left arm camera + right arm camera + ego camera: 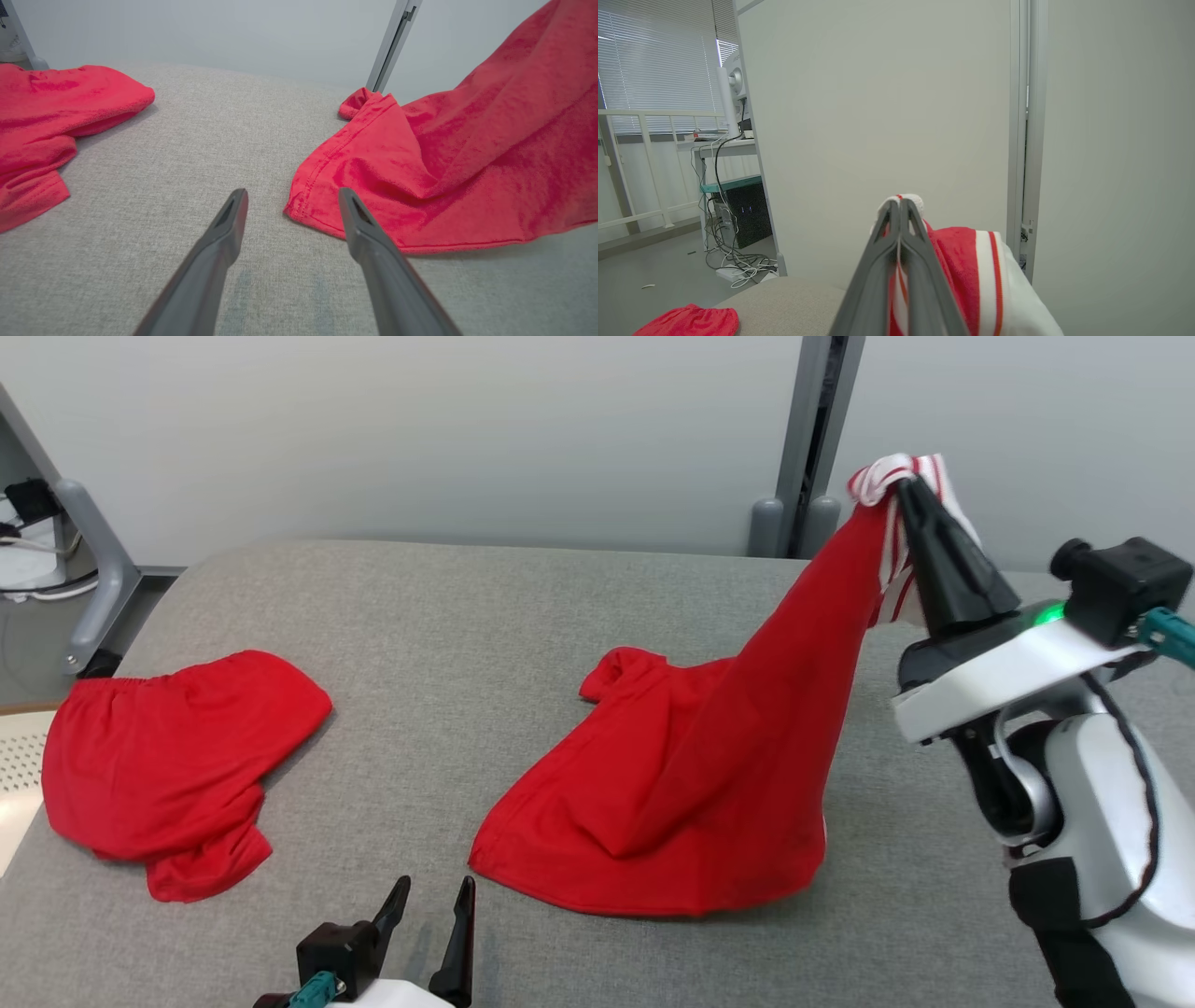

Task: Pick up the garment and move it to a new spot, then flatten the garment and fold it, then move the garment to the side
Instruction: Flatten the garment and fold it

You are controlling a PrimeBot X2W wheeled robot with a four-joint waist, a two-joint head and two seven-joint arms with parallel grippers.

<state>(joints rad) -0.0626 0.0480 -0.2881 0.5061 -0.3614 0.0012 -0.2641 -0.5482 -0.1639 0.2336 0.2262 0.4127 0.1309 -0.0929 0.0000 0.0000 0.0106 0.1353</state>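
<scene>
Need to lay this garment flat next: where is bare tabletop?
Widest bare table lies between the second red garment at left and the lifted garment, from the left gripper to the far edge. Crowded at right, where the right gripper holds it up.

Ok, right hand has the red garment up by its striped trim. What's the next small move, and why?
Probably ease the open left hand forward to the near hem corner and close on it. The right hand is shut on the striped trim, but most of the red garment lies bunched on the table; a second grip should let it spread flat.
</scene>
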